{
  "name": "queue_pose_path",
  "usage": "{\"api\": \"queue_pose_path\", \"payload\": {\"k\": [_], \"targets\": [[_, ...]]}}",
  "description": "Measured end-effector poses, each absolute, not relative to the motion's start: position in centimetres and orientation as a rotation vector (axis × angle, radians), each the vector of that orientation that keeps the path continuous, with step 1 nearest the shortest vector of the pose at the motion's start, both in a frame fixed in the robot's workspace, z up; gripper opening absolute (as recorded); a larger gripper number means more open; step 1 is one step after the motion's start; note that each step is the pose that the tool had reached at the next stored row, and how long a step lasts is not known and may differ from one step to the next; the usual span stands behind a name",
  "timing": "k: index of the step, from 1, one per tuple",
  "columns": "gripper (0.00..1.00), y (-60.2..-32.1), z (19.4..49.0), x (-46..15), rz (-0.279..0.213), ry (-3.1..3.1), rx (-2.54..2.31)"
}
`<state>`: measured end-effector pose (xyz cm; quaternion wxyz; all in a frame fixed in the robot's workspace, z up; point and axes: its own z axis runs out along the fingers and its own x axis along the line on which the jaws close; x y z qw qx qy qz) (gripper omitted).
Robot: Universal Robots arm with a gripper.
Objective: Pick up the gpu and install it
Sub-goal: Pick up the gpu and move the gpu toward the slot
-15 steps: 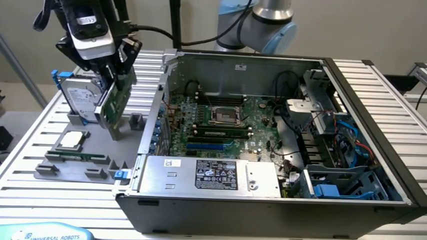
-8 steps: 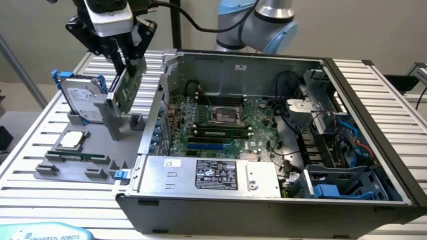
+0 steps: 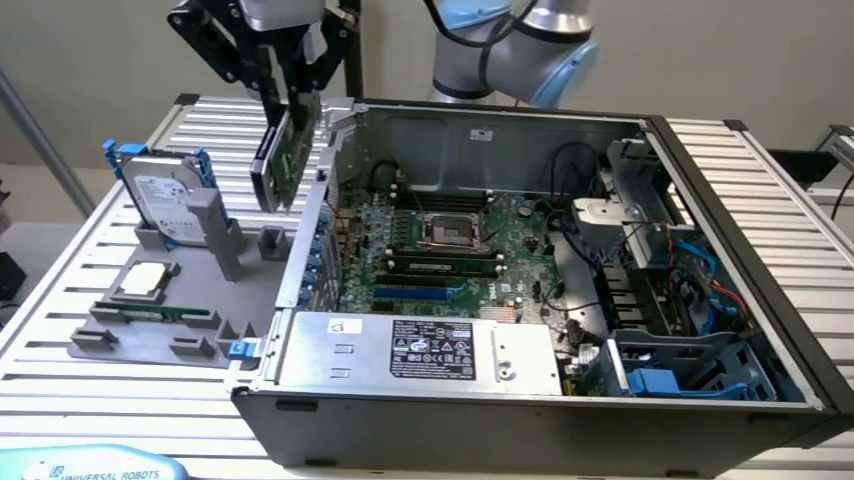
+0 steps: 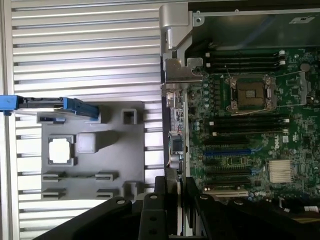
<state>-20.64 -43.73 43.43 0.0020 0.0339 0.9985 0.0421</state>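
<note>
The gpu [image 3: 286,150], a flat dark card, hangs on edge in the air with my gripper [image 3: 291,92] shut on its top. It is above the wall of the open computer case [image 3: 534,425] on the exterior view's left, clear of the motherboard [image 3: 447,250]. The wrist view looks straight down the card's thin edge [image 4: 174,140], which lines up with that case wall, beside the expansion slots [image 4: 227,152]. Both black fingers [image 4: 161,192] press against the card's two faces.
A grey parts holder [image 3: 160,330] on the slatted table [image 3: 80,400] carries a silver hard drive with blue handles [image 3: 167,205] and a small square CPU chip [image 3: 144,280]. Inside the case are the CPU socket [image 3: 447,235], power supply [image 3: 427,350] and cables [image 3: 667,270].
</note>
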Motion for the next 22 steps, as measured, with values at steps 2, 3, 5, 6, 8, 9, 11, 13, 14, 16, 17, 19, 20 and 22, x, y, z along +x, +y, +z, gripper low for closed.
{"api": "queue_pose_path", "payload": {"k": [2,3,5,6,8,9,11,13,14,16,17,19,20,22], "targets": [[0.27,-43.7,43.5,-19.9,0.132,3.136,0.105],[0.27,-43.7,43.5,-19.5,0.132,3.137,0.103],[0.27,-43.7,43.5,-18.6,0.132,3.14,0.102],[0.27,-43.7,43.4,-18.2,0.132,3.141,0.102],[0.27,-43.7,43.3,-17.2,0.132,3.144,0.103],[0.27,-43.7,43.2,-16.8,0.132,3.145,0.102],[0.27,-43.7,42.9,-15.9,0.132,3.147,0.103],[0.27,-43.7,42.6,-15.0,0.132,3.148,0.102],[0.27,-43.7,42.4,-14.5,0.132,3.149,0.102],[0.27,-43.7,42.1,-13.6,0.132,3.15,0.102],[0.27,-43.6,41.9,-13.1,0.132,3.15,0.101],[0.27,-43.6,41.6,-12.2,0.132,3.15,0.101],[0.27,-43.6,41.5,-11.8,0.132,3.151,0.1],[0.27,-43.5,41.2,-10.9,0.132,3.151,0.099]]}}
